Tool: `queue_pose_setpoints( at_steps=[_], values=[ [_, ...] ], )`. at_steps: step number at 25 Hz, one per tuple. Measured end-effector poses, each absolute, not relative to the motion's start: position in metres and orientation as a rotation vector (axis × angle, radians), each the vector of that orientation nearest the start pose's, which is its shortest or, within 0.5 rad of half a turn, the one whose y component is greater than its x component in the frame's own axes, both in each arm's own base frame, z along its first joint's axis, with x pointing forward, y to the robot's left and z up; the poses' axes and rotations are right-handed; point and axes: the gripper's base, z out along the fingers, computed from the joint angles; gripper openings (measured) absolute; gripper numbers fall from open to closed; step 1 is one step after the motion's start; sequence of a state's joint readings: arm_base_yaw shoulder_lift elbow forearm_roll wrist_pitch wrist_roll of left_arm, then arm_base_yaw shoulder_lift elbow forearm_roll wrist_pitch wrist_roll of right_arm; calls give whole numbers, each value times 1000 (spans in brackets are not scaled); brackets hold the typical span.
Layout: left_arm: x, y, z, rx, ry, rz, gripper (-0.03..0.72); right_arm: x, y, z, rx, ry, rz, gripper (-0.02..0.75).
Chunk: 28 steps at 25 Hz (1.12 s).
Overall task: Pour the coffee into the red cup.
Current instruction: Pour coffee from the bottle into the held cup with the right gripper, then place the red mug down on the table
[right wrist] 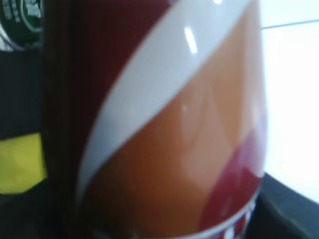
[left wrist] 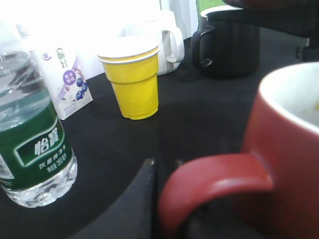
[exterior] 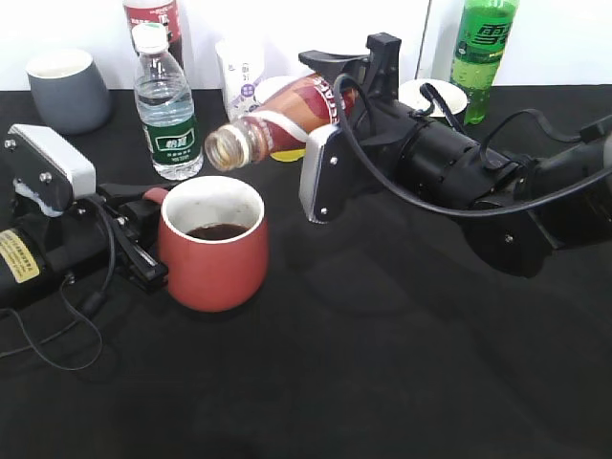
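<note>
Pour so far: the red cup (exterior: 211, 247) already holds a shallow pool of dark coffee; the coffee bottle (exterior: 277, 120) lies tipped almost flat, open mouth above and just behind the cup's rim, and looks nearly drained.
Stream: I see no liquid falling from the mouth right now.
Left to do: judging by this, only the last drops, then righting the bottle.
Right gripper (exterior: 330, 143): fingers clamped on the bottle's labelled body.
Left gripper (exterior: 134, 225): fingers pinching the cup's handle, holding the cup up above the black counter (exterior: 382, 363).
Water bottle (exterior: 165, 105): green label with white Chinese characters.
Coffee label: brown-orange with white band; lettering unreadable.
</note>
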<state>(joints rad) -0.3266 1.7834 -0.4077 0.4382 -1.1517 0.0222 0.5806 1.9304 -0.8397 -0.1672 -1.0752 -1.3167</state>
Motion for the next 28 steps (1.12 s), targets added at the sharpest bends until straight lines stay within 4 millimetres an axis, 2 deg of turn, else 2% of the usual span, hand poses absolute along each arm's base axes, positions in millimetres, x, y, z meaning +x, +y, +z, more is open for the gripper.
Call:
queue_pose_setpoints(
  at_steps=[9,13,17,20,25,28],
  values=[
    [245,-120,141,740,1588,-431,64,309,219,179,-1295,813,-440,534],
    [245,-120,141,740,1588,-431,64,309,219,179,-1145,995,-193,534],
    [245,-120,141,739,1588,-431,64,309,219,179,-864,1247,206,534],
    [245,-120,141,739,1588,-431,64,309,219,179,-729,1340,379,534],
    [250,-114,142,646,1615,-387,64,309,219,179,-694,1363,422,534],
    [256,-105,143,522,1645,-328,64,309,219,179,-692,1364,424,534]
  ],
)
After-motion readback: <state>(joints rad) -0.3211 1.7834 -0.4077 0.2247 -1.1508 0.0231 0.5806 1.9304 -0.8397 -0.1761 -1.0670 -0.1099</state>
